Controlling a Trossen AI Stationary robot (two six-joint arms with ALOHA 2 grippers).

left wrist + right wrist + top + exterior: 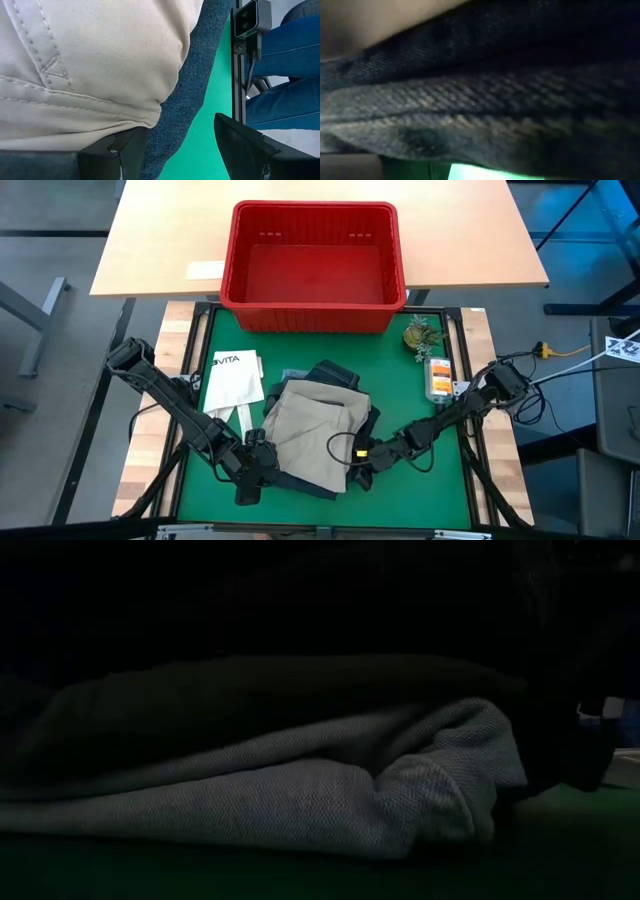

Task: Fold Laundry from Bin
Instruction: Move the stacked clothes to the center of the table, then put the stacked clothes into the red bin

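The laundry lies in a pile on the green mat. A khaki-beige garment point(315, 435) is on top, over dark denim pieces point(335, 375). The red bin point(310, 315) stands behind the pile on the wooden table, with nothing in it. My left gripper point(250, 475) is at the pile's near left edge, open. The edge of the blue denim point(175, 145) lies on the mat between its fingers. My right gripper point(362, 470) is low at the pile's near right edge. Dark woven cloth point(485, 100) fills its wrist view and hides its fingers. My left gripper comes slanting down from the far left. One open finger point(125, 152) lies against the khaki garment's seamed edge point(125, 122), and the other finger point(245, 145) stands clear over the mat. My right gripper is close against the dark cloth; I cannot tell whether it touches it.
A white tote bag point(232, 380) lies flat to the left of the pile. A small plant-like object point(422, 333) and an orange-and-white packet point(438, 377) sit at the mat's right. A person's legs in jeans point(285, 75) show beyond the table's edge.
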